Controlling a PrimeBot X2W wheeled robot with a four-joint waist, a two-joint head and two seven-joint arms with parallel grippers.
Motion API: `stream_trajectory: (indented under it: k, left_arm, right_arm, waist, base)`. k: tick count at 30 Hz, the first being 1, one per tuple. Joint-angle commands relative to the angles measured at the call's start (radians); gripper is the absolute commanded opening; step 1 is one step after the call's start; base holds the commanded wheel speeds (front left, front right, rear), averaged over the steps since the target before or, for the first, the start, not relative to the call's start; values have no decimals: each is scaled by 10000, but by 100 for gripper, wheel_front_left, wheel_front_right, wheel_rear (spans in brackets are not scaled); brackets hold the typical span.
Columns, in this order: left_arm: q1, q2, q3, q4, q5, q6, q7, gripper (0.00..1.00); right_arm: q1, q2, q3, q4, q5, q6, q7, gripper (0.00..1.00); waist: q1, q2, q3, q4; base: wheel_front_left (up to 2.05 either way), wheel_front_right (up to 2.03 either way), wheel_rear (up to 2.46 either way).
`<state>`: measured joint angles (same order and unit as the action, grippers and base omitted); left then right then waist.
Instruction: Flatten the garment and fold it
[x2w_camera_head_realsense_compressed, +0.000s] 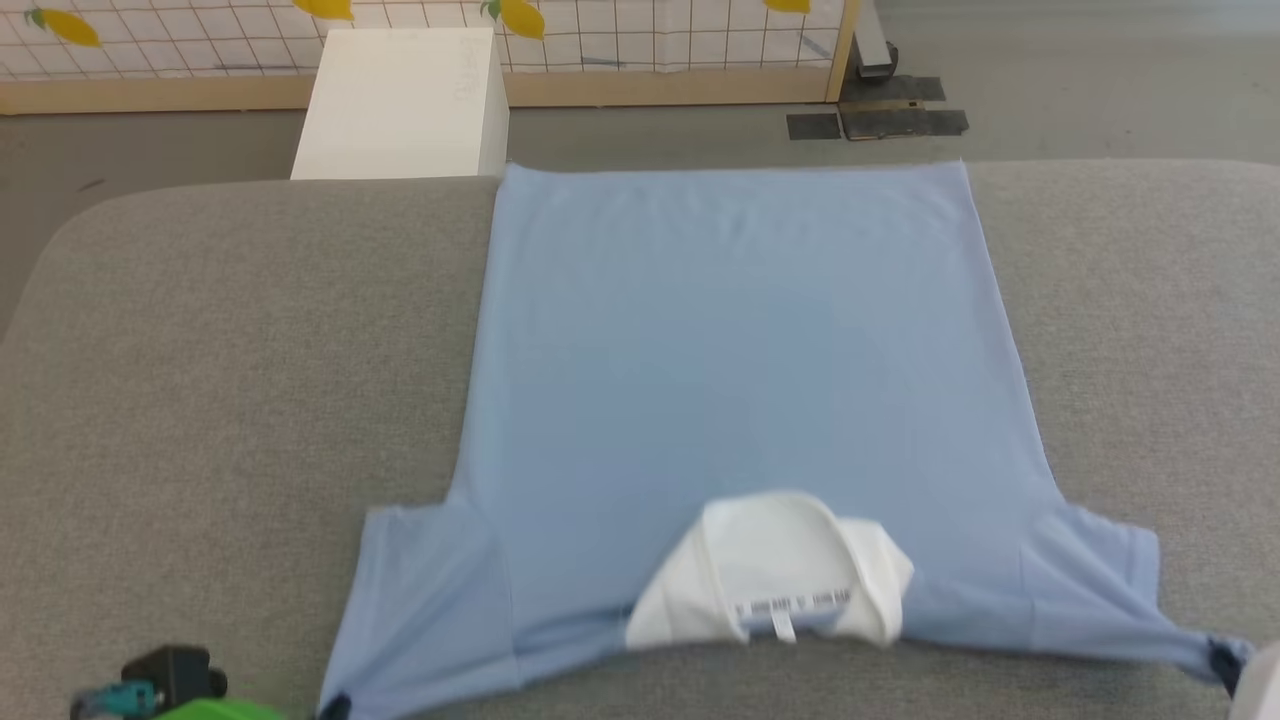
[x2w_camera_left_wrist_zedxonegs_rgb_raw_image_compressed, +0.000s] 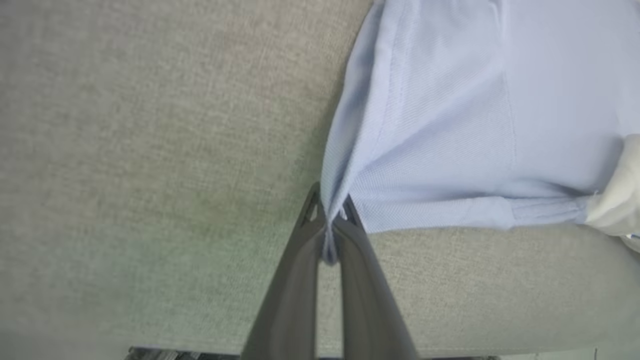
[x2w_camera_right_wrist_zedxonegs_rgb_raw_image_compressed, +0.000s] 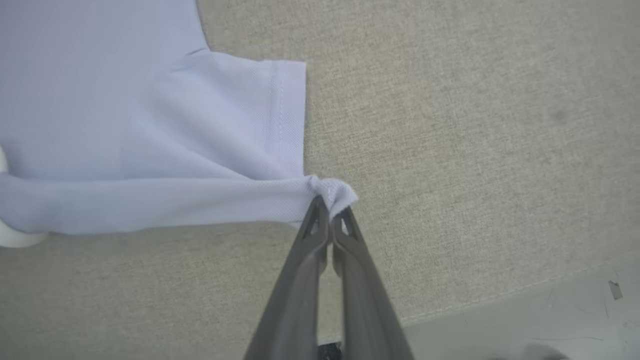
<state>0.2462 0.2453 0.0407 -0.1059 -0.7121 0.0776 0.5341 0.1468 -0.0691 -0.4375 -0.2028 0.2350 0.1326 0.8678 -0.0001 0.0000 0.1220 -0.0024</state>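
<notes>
head view: shirt (x2w_camera_head_realsense_compressed: 740, 380) flat on the grey cushion (x2w_camera_head_realsense_compressed: 230, 380), collar (x2w_camera_head_realsense_compressed: 770, 570) at 6 o'clock. left gripper (x2w_camera_left_wrist_zedxonegs_rgb_raw_image_compressed: 328, 220) is clamped on its 7 o'clock sleeve tip, right gripper (x2w_camera_right_wrist_zedxonegs_rgb_raw_image_compressed: 330, 215) on the 4 o'clock one.

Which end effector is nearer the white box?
Left. The left end effector pinches the garment's sleeve corner on the white box's side; the right end effector pinches the opposite sleeve, farther across.
</notes>
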Motion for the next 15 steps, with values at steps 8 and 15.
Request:
stream_trajectory:
  k: [8,15]
  left_arm:
    - [1535,-216,126,-273,-299,651,636,0]
    - [1493,-375,95,-344,-536,468,490,0]
  right_arm:
    - [763,180,-660,189,-289,-19,744,0]
    - [684,186,-316,1501,-39,-19,-24,0]
  waist:
    - [1,0,-128,46]
    - [1,0,-54,87]
  base:
    - [0,0,0]
    - [0,0,0]
